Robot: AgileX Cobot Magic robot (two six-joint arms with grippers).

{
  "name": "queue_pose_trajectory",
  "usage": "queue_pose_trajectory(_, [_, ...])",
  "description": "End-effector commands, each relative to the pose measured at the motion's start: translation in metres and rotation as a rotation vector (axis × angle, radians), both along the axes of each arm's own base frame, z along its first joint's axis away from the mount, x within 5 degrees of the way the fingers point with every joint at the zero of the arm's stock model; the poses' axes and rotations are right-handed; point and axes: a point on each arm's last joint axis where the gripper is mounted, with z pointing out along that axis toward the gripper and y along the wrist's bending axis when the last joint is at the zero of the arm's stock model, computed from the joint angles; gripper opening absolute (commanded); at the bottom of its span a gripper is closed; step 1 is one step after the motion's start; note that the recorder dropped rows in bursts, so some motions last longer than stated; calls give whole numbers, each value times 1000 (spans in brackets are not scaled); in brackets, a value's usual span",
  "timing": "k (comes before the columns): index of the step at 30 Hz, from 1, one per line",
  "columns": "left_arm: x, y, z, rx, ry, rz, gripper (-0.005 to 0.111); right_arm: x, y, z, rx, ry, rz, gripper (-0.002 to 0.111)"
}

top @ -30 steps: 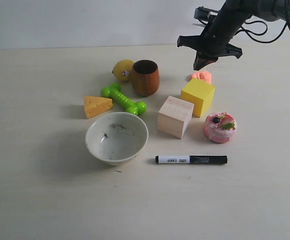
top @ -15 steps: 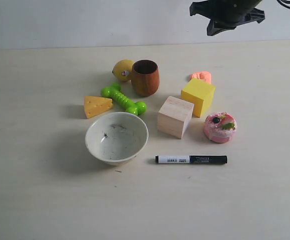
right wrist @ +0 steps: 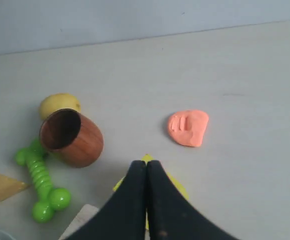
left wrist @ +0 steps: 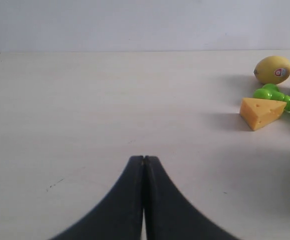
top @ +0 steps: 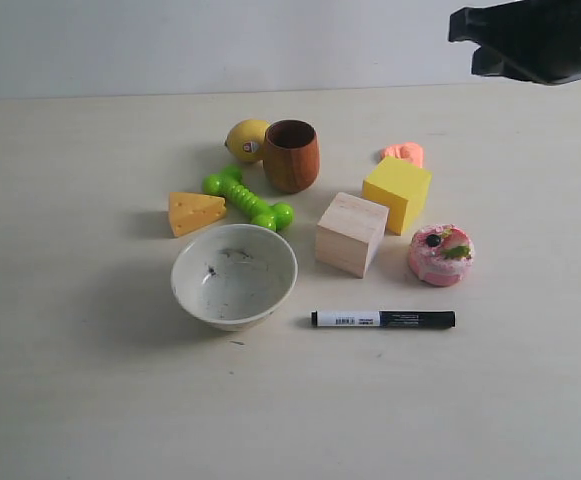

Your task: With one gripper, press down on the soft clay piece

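The soft clay piece is a small salmon-pink lump lying on the table just behind the yellow cube. In the right wrist view the clay looks flattened and bears two short pressed grooves. My right gripper is shut with nothing in it and hangs well above the cube, apart from the clay. In the exterior view only a black part of the right arm shows at the top right corner. My left gripper is shut over bare table, far from the clay.
A lemon, wooden cup, green dog-bone toy, cheese wedge, white bowl, wooden block, pink cake and black marker lie around the table's middle.
The right arm has risen from just above the clay and pulled away to the upper right, leaving most of the exterior view. The clay and other objects have not moved.
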Motion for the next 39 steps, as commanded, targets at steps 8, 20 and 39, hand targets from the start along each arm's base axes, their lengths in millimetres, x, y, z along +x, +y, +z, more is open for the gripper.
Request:
queue_pose_trajectory(8, [0,0,1,-3,-13,-8,0,-124,-14,91,63,-304,75,0])
queue_pose_trajectory(20, [0,0,1,-3,-13,-8,0,-206,-38,128,-214,-572,85,0])
queue_pose_trajectory(39, [0,0,1,2,-13,-9,0,-254,-72,-1,-238,-537,-326,0])
